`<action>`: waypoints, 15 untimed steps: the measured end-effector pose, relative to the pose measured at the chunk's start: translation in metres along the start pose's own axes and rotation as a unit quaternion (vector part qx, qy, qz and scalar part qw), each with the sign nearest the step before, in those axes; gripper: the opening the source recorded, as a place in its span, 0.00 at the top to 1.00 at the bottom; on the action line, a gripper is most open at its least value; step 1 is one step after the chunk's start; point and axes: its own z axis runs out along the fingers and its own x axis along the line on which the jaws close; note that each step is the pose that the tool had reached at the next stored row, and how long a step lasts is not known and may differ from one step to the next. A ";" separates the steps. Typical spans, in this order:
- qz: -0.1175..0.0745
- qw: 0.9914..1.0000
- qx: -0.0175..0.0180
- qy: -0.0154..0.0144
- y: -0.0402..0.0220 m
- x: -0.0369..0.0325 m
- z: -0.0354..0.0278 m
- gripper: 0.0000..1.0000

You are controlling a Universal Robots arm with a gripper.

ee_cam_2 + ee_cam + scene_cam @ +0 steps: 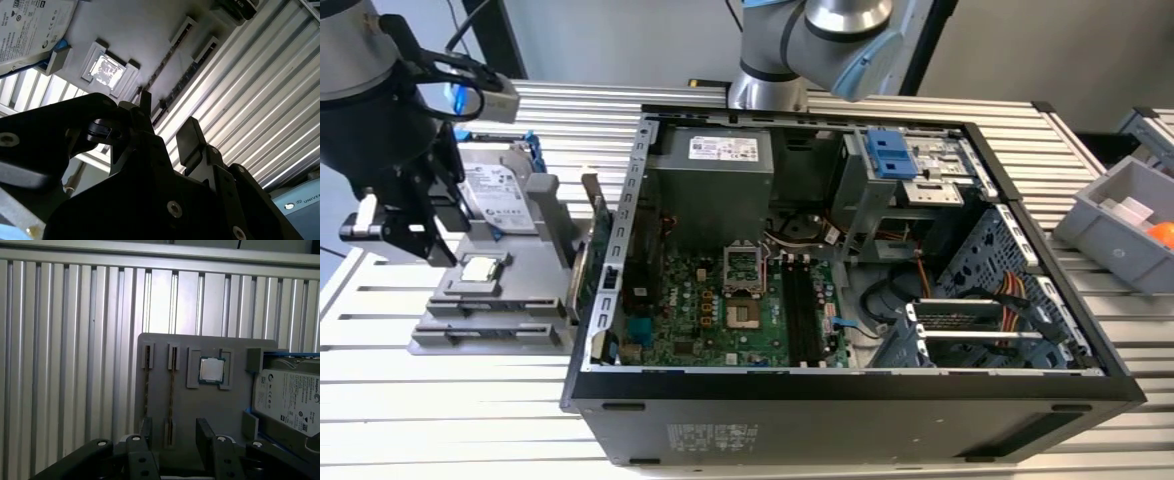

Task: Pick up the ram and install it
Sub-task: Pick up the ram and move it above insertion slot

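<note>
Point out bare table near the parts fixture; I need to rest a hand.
Free: ribbed table in front of the fixture, on the exterior view's left of the computer case. Crowded: the fixture itself, open gripper hovering over the ram.

A ribbed aluminium table [440, 410] gleams under bright light, with a grey bin [1118, 235] at the exterior view's right and a pale wall [620, 40] far behind.

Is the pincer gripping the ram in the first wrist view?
No, the pincer stands open and empty; the ram sits slotted in the gray holder.
</note>
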 end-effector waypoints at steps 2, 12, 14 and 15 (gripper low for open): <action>0.000 1.000 0.000 0.000 0.0000 0.0000 0.0013 0.00; 0.000 1.000 0.000 0.000 -0.0001 0.0001 0.0050 0.00; 0.000 1.000 0.000 0.000 -0.0001 0.0001 0.0050 0.00; 0.000 1.000 0.000 0.000 -0.0001 0.0001 0.0051 0.00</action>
